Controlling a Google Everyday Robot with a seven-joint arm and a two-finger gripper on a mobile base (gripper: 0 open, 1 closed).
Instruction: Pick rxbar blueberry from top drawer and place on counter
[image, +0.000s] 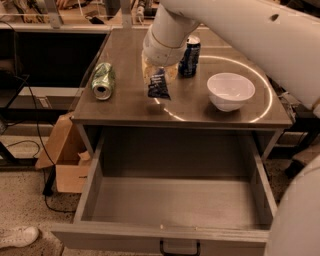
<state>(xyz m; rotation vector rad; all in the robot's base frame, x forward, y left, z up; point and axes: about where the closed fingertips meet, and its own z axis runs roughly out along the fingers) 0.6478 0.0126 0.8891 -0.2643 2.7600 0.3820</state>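
Observation:
The rxbar blueberry (158, 84), a small dark navy wrapper with pale lettering, hangs tilted from my gripper (157, 71) just above the counter (125, 102), near its middle. The gripper is shut on the bar's upper end and comes down from the big white arm (170, 30). I cannot tell whether the bar's lower edge touches the counter. The top drawer (175, 200) is pulled fully open below the counter's front edge. Its flat grey bottom is bare and its dark handle (179, 247) shows at the front.
On the counter, a green can (103, 81) lies on its side at the left, an upright blue soda can (189, 56) stands just behind the gripper, and a white bowl (230, 91) sits at the right. A cardboard box (67, 157) is on the floor at the left.

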